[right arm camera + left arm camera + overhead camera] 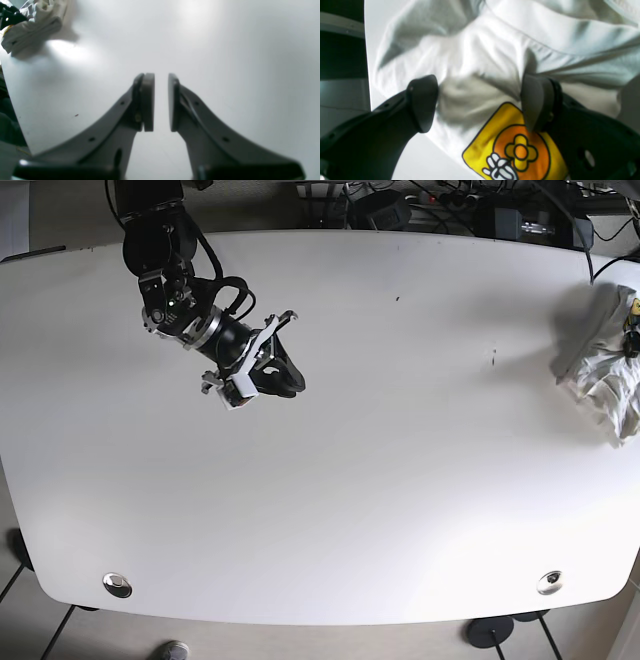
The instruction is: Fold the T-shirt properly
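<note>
This looks like a robotics lab or test room. A large white table [330, 510] with rounded corners fills the base view, with round metal fittings [117, 584] set into its near corners. A black robot arm [190, 300] with exposed cabling is mounted at the far edge. Behind the table lies a tangle of cables and power adapters [450, 205] on the floor. Black table feet [495, 632] stand on a pale tiled floor [30, 620]. The surface is bare except for a crumpled white cloth at the right edge, and evenly lit, as for recording
</note>
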Tool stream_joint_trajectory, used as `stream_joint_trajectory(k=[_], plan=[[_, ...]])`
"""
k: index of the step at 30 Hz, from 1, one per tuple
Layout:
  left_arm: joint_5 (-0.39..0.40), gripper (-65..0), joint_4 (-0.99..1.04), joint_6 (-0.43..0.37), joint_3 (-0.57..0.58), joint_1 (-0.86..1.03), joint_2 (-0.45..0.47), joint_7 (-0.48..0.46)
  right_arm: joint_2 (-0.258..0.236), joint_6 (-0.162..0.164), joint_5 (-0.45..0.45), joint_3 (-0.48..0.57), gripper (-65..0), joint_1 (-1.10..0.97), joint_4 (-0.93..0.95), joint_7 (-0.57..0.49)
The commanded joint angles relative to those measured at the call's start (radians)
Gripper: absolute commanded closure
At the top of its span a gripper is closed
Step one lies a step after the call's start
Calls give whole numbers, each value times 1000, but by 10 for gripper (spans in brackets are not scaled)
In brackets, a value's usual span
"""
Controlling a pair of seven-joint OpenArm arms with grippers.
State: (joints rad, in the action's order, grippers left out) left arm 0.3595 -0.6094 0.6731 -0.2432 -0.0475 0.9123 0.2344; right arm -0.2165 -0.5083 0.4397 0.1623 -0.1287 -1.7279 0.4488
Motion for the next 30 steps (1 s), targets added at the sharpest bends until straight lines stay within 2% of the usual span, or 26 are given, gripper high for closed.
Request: stream_joint_trajectory(k=[1, 2, 5, 7, 10, 13, 17, 20, 22, 23, 27, 30], plan=[[8, -476, -8, 25, -14, 7, 40, -34, -5, -10, 11, -4, -87, 4, -34, -28], [13, -476, -33, 25, -25, 25, 43, -34, -5, -10, 11, -4, -87, -4, -34, -28], [13, -476, -226, 25, -166, 134, 38, -28, -5, -10, 11, -4, -87, -9, -60, -28], [13, -476, -356, 25, -230, 171, -11, -28, -5, -10, 11, -5, -87, -21, -63, -28], [11, -476, -424, 25, -259, 166, -32, -30, -21, -8, 9, -5, -87, -29, -76, -28], [8, -476, -387, 25, -250, 122, -63, -36, -25, -8, 9, -4, -87, -30, -74, -28], [5, -476, -234, 25, -158, -42, -121, -45, -25, -8, 9, -4, -87, -38, -70, -28], [5, -476, -34, 25, -64, -131, -160, -181, -25, -8, 9, -4, -87, -44, -70, -28], [6, -476, 38, 25, -15, -140, -166, -241, -25, -6, 9, -5, -87, -50, -71, -28], [6, -476, 58, 15, -2, -140, -166, -264, -25, 1, 9, -5, -87, -52, -73, -28], [6, -476, 122, -66, 9, -137, -163, -321, -25, 69, 11, -5, -87, -71, -74, -32], [8, -476, 154, -91, 8, -137, -143, -361, -25, 73, 11, -5, -87, -87, -76, -32]])
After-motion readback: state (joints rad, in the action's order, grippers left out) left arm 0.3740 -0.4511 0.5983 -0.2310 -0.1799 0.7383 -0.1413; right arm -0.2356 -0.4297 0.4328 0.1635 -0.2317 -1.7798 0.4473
